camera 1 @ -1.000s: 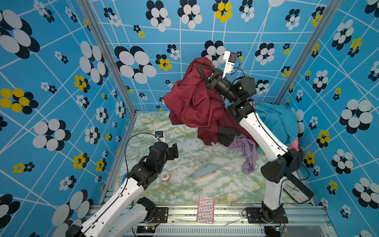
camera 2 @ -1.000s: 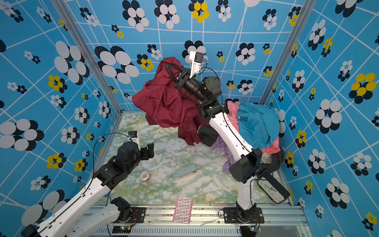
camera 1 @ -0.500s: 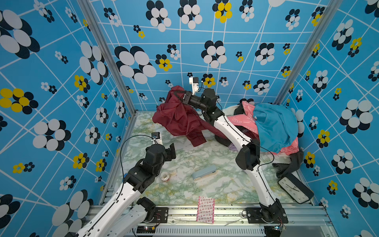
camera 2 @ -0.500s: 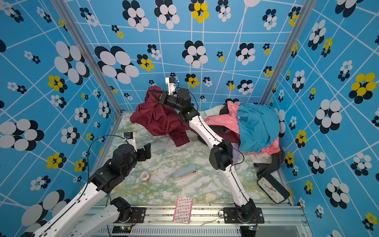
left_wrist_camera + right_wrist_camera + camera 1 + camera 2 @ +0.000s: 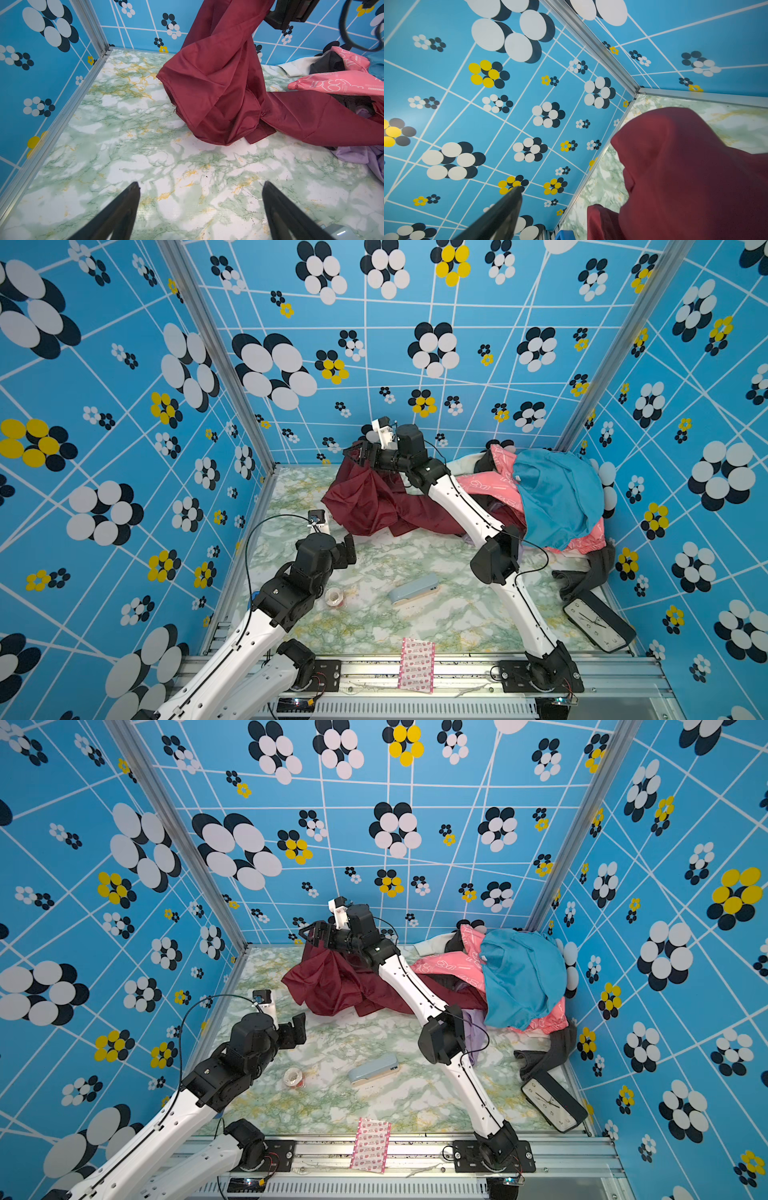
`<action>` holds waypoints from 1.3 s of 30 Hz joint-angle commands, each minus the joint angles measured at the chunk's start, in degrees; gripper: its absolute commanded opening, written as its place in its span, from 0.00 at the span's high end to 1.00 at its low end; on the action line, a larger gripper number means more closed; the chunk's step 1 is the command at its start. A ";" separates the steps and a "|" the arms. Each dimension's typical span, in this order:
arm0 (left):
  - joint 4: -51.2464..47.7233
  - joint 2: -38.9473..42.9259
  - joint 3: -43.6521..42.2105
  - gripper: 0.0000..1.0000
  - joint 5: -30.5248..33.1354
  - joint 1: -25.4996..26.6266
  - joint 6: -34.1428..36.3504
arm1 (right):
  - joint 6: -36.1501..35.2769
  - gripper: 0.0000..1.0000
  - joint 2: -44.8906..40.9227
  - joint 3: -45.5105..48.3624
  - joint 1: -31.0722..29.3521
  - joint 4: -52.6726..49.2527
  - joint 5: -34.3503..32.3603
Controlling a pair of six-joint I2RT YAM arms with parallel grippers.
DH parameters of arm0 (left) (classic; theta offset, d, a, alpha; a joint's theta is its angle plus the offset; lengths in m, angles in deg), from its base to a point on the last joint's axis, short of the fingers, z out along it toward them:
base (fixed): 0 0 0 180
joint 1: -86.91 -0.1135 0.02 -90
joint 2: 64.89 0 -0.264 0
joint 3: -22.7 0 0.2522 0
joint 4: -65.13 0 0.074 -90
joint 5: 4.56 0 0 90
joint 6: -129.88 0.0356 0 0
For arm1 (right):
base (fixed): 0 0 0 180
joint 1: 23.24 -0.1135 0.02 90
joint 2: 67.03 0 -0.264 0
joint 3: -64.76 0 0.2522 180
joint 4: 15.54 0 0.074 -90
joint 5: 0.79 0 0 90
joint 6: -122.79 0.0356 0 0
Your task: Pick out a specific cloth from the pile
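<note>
The cloth (image 5: 374, 502), dark maroon and slightly shiny, lies crumpled on the far middle of the table in both top views (image 5: 332, 986). Its top fold still hangs over one finger of my right gripper (image 5: 359, 452), which is open just above it near the back wall. In the right wrist view one bare finger (image 5: 512, 199) shows and the cloth (image 5: 685, 166) hides the other. A sleeve of the cloth trails back under the pile (image 5: 552, 493), a heap with a teal top and a pink printed piece at the back right. My left gripper (image 5: 200, 185) is open and empty over bare table, short of the cloth (image 5: 218, 83).
A lilac cloth (image 5: 473, 1031) lies beside the right arm's elbow. On the table sit a light blue stapler (image 5: 413, 593), a tape roll (image 5: 334, 597), a black clock (image 5: 598, 624), a dark garment (image 5: 590, 572) and a pink packet (image 5: 415, 664) on the front rail.
The right arm came down from high up and swung left toward the back wall. Its jaws opened, and the cloth sank from the air onto the table. The left arm barely moved.
</note>
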 commanded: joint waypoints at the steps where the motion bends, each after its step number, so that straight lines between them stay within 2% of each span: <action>1: 0.17 -0.30 0.45 0.07 -1.44 -0.13 0.54 | -10.15 0.01 -6.68 -1.86 0.06 -16.69 -5.76; 4: 0.16 -2.38 1.87 0.07 -2.84 -0.12 0.73 | -14.28 0.01 -9.28 -1.81 0.10 -24.77 -8.42; 8: 0.04 -4.64 3.57 0.08 -4.13 -0.04 0.23 | -16.27 0.01 -10.26 -1.94 0.19 -32.79 -9.43; 12: 1.52 -5.30 4.06 0.08 -5.71 -0.01 -0.30 | -17.71 0.01 -7.81 -2.27 0.24 -40.38 -8.27; 16: 3.32 -5.71 3.76 0.09 -6.68 -0.04 -0.94 | -20.90 0.01 -5.00 -1.46 0.10 -49.53 -10.86; 17: 3.71 -6.02 3.71 0.09 -6.98 -0.05 -1.07 | -21.39 0.01 -5.11 -0.67 -0.08 -50.84 -12.65; 19: 4.00 -7.15 3.95 0.09 -7.57 -0.04 -1.29 | -25.03 0.01 -5.82 -0.32 -1.70 -54.56 -22.85; 20: 3.93 -7.72 4.13 0.09 -7.79 -0.09 -1.53 | -25.92 0.01 -6.38 -0.07 -2.08 -55.59 -25.67; 24: 4.66 -9.55 4.59 0.09 -8.70 0.05 -1.91 | -26.76 0.01 -9.88 3.19 -2.19 -55.90 -29.89; 27: 6.86 -11.01 4.54 0.09 -9.99 0.04 -1.93 | -27.92 0.01 -10.17 1.32 -2.80 -59.25 -36.58; 33: 9.48 -16.94 7.47 0.09 -13.06 0.13 -1.59 | -28.04 0.01 -15.34 4.75 -2.46 -56.63 -30.80; 39: 12.63 -22.67 11.27 0.09 -16.02 0.21 -0.14 | -27.83 0.01 -24.96 12.20 -1.92 -51.65 -31.97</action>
